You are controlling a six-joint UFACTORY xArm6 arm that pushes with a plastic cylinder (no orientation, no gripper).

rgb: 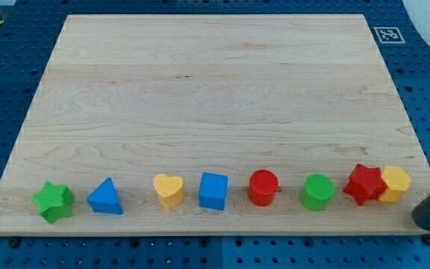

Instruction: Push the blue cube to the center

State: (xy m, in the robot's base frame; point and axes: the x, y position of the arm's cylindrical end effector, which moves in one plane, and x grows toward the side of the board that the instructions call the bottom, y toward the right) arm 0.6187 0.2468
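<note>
The blue cube (213, 190) sits on the wooden board (215, 90) near the view's bottom edge, in a row of blocks. It lies between a yellow heart (169, 190) on its left and a red cylinder (263, 187) on its right. My rod enters at the view's bottom right corner, and my tip (426, 217) is just over the board's right end, far to the right of the blue cube and just right of the yellow block (396, 183).
The row also holds a green star (54, 201), a blue triangle (105, 196), a green cylinder (318, 191) and a red star (365, 183) touching the yellow block. A blue pegboard surrounds the board. A marker tag (387, 33) lies at the top right.
</note>
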